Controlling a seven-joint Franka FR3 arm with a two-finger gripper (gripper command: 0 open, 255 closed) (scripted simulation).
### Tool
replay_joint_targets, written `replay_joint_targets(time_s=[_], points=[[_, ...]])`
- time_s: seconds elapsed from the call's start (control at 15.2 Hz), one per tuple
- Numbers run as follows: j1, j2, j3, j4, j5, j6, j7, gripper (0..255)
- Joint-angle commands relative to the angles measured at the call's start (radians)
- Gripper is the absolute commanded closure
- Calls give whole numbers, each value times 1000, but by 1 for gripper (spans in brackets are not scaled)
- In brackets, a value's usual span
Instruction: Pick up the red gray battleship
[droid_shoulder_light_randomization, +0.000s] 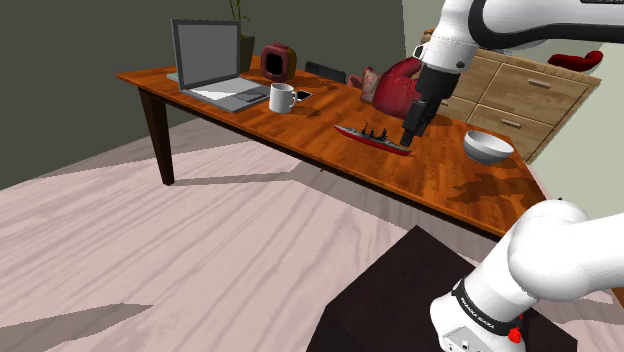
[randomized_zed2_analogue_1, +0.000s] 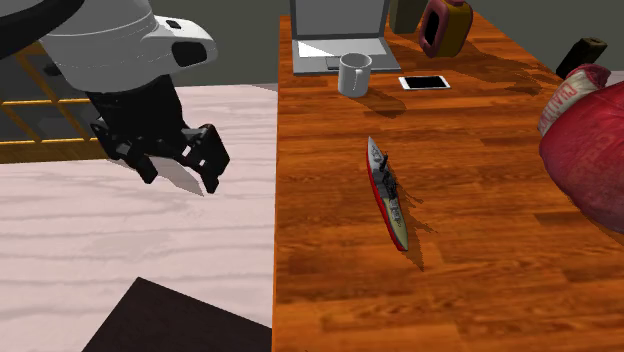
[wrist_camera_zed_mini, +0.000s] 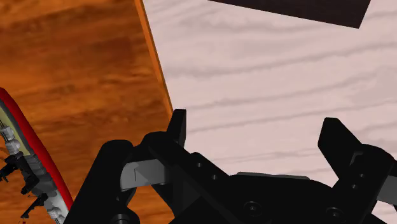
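The battleship (droid_shoulder_light_randomization: 372, 137) is a slim model with a red hull and a grey deck. It lies on the brown wooden table (droid_shoulder_light_randomization: 450, 182), near the table's front edge. In the second exterior view the ship (randomized_zed2_analogue_1: 388, 195) lies lengthwise along the table (randomized_zed2_analogue_1: 480, 150). There my black gripper (randomized_zed2_analogue_1: 180, 172) hangs above the pale floor, off the table's edge and apart from the ship. In the wrist view the fingers (wrist_camera_zed_mini: 179, 127) stand wide apart with only floor between them. The ship (wrist_camera_zed_mini: 32, 159) lies off to one side, beyond the table edge. The gripper (wrist_camera_zed_mini: 257, 135) is open and touches nothing.
On the table stand an open laptop (droid_shoulder_light_randomization: 210, 60), a white mug (droid_shoulder_light_randomization: 282, 98), a phone (randomized_zed2_analogue_1: 425, 82), a dark red boxy object (droid_shoulder_light_randomization: 279, 62), a red bag (droid_shoulder_light_randomization: 395, 85) and a grey bowl (droid_shoulder_light_randomization: 488, 147). A wooden dresser (droid_shoulder_light_randomization: 530, 95) stands behind. The dark stand (droid_shoulder_light_randomization: 400, 300) is below.
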Motion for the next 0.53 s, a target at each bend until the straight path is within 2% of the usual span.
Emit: replay_joint_targets(time_s=[0.0,0.46], points=[[0,0,0,0,0,0,0,0],[-49,182,-96,46,-59,168,-96,0]])
